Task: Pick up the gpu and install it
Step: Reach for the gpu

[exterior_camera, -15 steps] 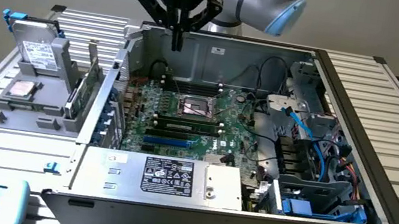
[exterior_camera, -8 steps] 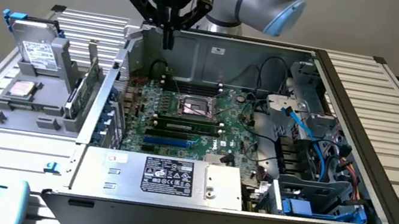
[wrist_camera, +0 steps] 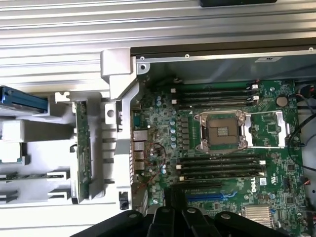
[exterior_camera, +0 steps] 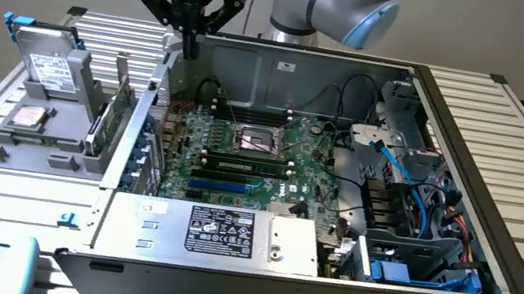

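The gpu is a thin green card standing on edge in a slot of the grey holder rack, at the exterior view's left of the open computer case. In the wrist view the gpu shows edge-on as a narrow green strip in the pale rack. My gripper hangs above the case's back corner, past the far end of the card and higher than it. Its fingers are shut with nothing between them. The motherboard lies bare inside the case, with a blue expansion slot well below the fingertips.
The rack also holds a silver hard drive and a processor chip. The case's metal wall stands between rack and motherboard. A labelled power supply fills the near side; blue cables and drive bays crowd the exterior view's right.
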Controlling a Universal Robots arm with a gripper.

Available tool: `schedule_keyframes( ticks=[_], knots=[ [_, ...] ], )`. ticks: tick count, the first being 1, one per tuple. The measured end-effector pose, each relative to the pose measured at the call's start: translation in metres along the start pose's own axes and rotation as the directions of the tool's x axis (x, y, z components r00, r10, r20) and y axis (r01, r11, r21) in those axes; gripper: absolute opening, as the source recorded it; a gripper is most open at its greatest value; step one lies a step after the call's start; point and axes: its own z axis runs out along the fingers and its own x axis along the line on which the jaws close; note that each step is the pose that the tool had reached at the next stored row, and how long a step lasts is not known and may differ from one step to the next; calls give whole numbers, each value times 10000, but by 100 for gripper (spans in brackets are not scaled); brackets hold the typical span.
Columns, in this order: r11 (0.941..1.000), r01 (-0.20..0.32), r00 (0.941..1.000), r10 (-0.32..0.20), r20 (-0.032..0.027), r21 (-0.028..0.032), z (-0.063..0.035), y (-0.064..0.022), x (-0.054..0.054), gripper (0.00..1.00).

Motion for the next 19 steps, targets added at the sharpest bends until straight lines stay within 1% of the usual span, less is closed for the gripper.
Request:
schedule_keyframes(
  ticks=[6, 14, 19],
  knots=[
    [10000, -1, 10000, 1, -44, -54, 16, -21, 273, 12],
    [10000, -6, 9999, 5, -118, -89, 45, -44, 636, 12],
    [9999, -8, 9999, 6, -126, -102, 77, -49, 861, 12]
  ],
)
